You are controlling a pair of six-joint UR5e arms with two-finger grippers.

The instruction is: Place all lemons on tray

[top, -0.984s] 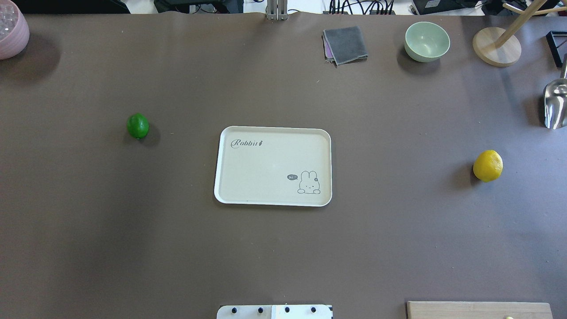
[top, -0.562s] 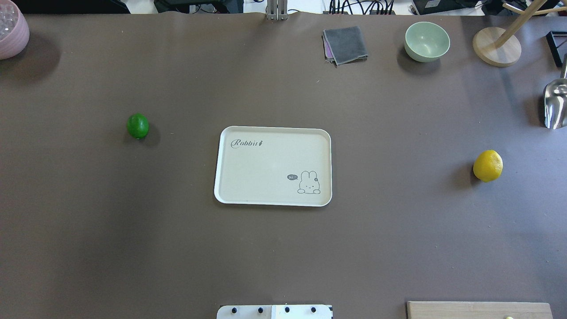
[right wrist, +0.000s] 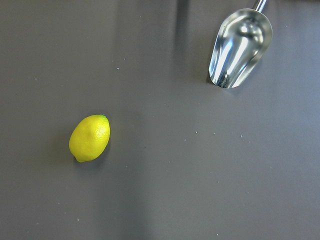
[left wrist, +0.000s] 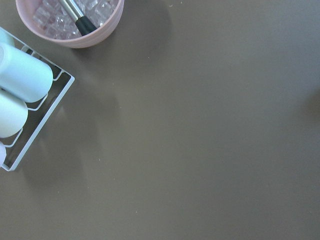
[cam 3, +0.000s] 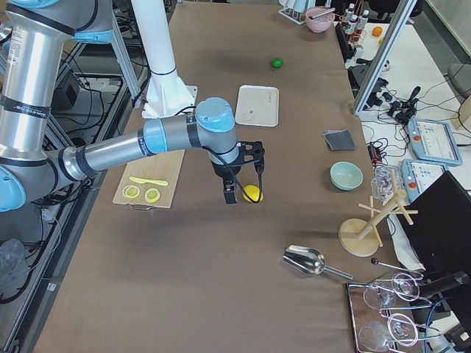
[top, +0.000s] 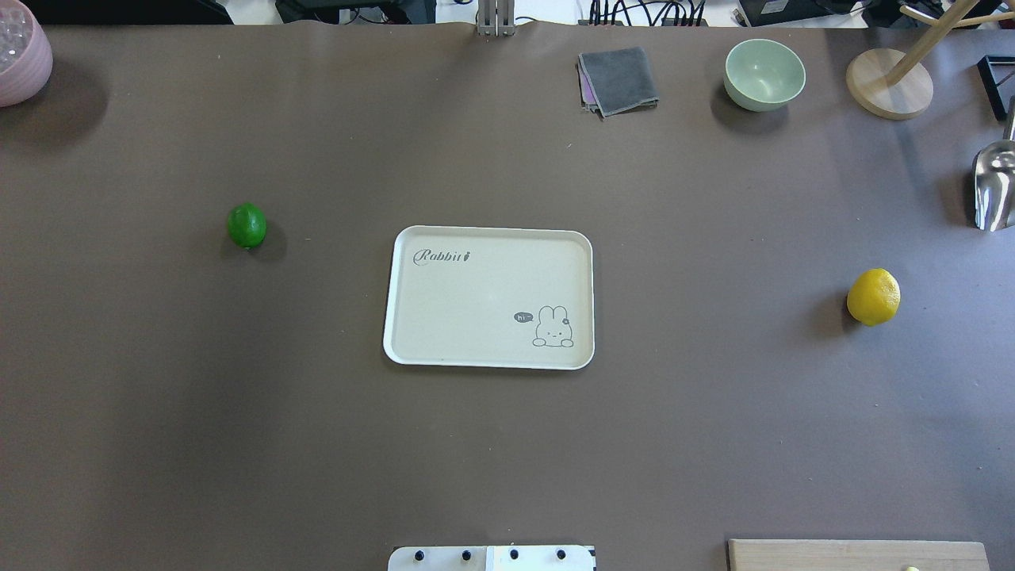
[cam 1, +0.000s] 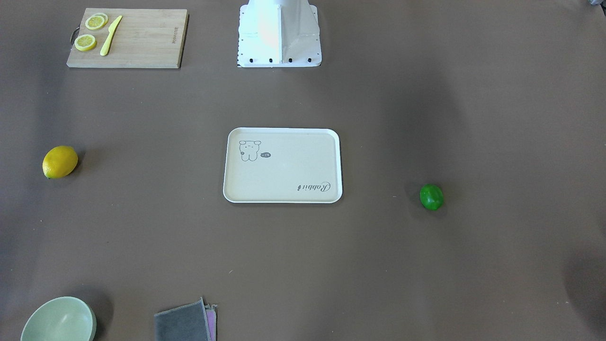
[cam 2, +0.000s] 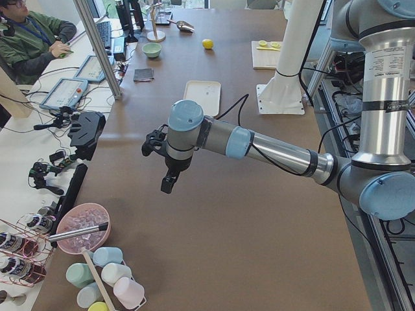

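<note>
The yellow lemon (top: 873, 296) lies on the tabletop (top: 507, 460), well right of the tray (top: 476, 301) and nearly under the right tool (cam 3: 244, 188), whose opening I cannot tell, while the green lemon (top: 247, 225) lies well left.

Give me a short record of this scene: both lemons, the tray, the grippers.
yellow lemon: on table, right of tray
green lemon: on table, left of tray
tray: centre of table, empty
left gripper: above table, open or shut unclear
right gripper: above table near yellow lemon, open or shut unclear
done: no lemon on tray yet
</note>
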